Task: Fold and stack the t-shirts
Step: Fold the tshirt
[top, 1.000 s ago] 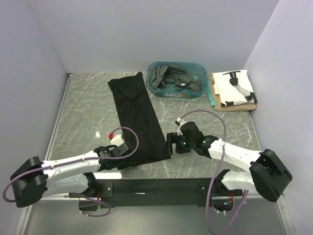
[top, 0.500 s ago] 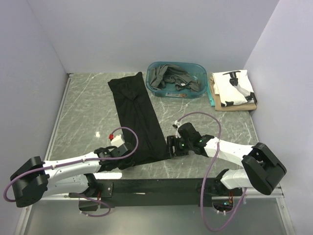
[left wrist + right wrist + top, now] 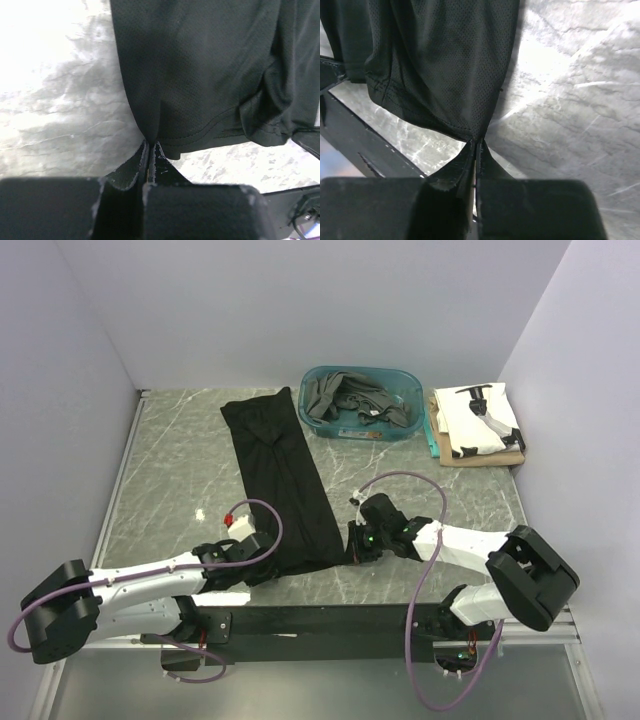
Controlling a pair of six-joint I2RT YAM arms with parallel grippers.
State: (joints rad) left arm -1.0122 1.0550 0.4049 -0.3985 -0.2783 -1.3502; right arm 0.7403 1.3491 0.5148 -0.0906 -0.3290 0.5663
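T-shirt of plain black cloth (image 3: 285,480) lies as long strip, upper centre to lower centre of frame, on grey marbled worktop (image 3: 170,470). Left jaws clamp its lower hem's left corner, right jaws the right.

Cannot count the dark grey t-shirts (image 3: 345,400) bunched in the teal tub (image 3: 362,434) at one o'clock. Shows only an edge of the tan t-shirt (image 3: 490,458) under the white printed t-shirt (image 3: 480,420) at two o'clock. Cuts off the black t-shirt (image 3: 200,75) at twelve o'clock in both wrist views. Hides its pinched hem inside the left gripper (image 3: 150,148) and right gripper (image 3: 477,145).
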